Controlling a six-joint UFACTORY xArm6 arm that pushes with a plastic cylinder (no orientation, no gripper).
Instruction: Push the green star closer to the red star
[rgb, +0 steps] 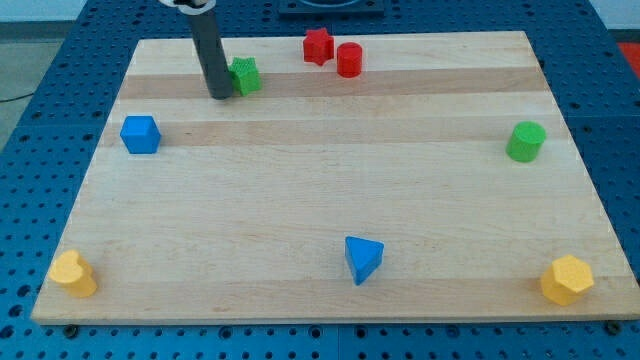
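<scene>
A pale wooden board (330, 200) is laid on a blue perforated bench (40, 60). No gripper is fitted; my tip (219, 95) is set against the green star (244, 75), on the view's left of it, the red star (318, 46) lying further right near the top edge.

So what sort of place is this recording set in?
Probably a robotics lab bench. A wooden board lies on a blue perforated table, small coloured blocks such as the green star and red star are scattered on it, and my tip rests just left of the green star.
</scene>
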